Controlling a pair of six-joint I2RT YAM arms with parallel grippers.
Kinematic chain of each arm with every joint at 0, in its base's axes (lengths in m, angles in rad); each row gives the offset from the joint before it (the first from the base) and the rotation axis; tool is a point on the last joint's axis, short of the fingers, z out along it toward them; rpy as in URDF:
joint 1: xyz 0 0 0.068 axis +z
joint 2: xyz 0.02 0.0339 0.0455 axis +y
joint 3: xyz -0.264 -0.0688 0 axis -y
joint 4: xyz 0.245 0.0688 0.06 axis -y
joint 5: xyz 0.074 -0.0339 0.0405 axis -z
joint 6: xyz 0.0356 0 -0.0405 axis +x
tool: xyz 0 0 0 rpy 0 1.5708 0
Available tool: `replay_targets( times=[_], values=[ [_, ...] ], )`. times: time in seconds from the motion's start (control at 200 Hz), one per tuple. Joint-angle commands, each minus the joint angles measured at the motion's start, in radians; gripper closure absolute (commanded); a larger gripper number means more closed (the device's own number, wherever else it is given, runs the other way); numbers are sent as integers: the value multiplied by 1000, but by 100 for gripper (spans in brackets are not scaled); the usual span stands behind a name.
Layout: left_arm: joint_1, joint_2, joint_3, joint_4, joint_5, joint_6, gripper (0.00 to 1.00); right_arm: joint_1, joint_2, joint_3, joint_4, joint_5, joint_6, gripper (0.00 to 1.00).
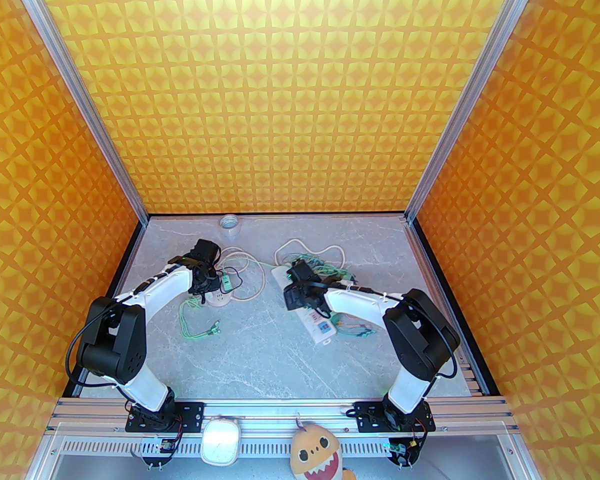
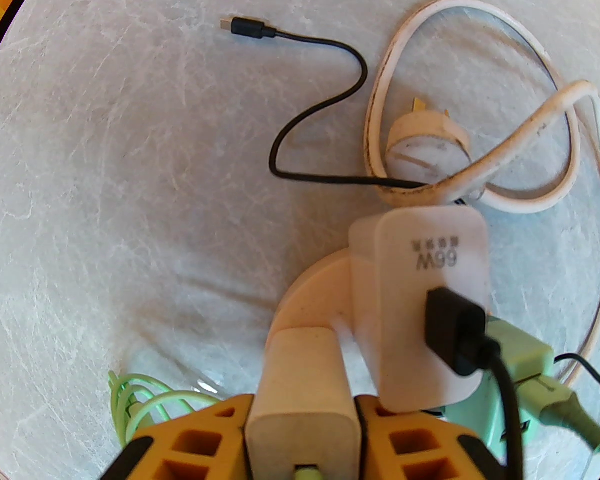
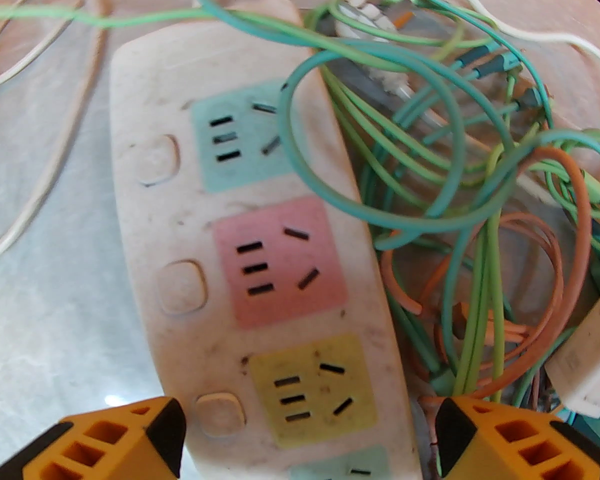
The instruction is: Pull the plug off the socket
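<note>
In the left wrist view a cream plug (image 2: pixel 302 363) stands in a round white socket (image 2: pixel 312 288). My left gripper (image 2: pixel 305 413) is shut on the plug, an orange finger pressed against each side. A larger white charger (image 2: pixel 420 308) with a black cable sits in the same socket beside it. From above, the left gripper (image 1: pixel 204 279) is over the round socket (image 1: pixel 220 299) at the left of the table. My right gripper (image 3: pixel 310 438) is open, its fingers on either side of a white power strip (image 3: pixel 180 208) with coloured outlets and nothing plugged in.
A tangle of green, teal and orange cables (image 3: pixel 455 208) lies right of the strip. A white cord (image 2: pixel 485 178) loops beyond the round socket, with a loose black cable end (image 2: pixel 245 27). A tape roll (image 1: pixel 228 222) sits by the back wall. Green cables (image 1: pixel 195 325) lie near the left arm.
</note>
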State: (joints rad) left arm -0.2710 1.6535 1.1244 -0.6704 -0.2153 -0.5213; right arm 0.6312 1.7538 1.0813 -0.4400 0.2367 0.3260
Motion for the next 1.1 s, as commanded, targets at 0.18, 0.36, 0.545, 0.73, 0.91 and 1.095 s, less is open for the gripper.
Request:
replay_targets(
  times=[0.18, 0.36, 0.545, 0.73, 0.91, 1.095],
  values=[
    [-31, -29, -23, -12, 15, 34, 66, 4, -197, -35, -55, -163, -8, 7],
    [-81, -23, -18, -32, 19, 30, 66, 37, -227, -50, 36, -307, 27, 2],
    [-140, -47, -41, -43, 19, -5, 66, 76, -170, -69, 174, -450, 72, 1],
    [-191, -76, -46, -68, 19, -34, 65, 107, -114, -83, 279, -548, 110, 35],
    [-240, -97, -52, -94, 19, -55, 65, 119, -42, -51, 307, -552, 151, 40],
    [-273, -101, -63, -103, 18, -68, 66, 120, 17, -18, 359, -611, 193, 41]
  ],
)
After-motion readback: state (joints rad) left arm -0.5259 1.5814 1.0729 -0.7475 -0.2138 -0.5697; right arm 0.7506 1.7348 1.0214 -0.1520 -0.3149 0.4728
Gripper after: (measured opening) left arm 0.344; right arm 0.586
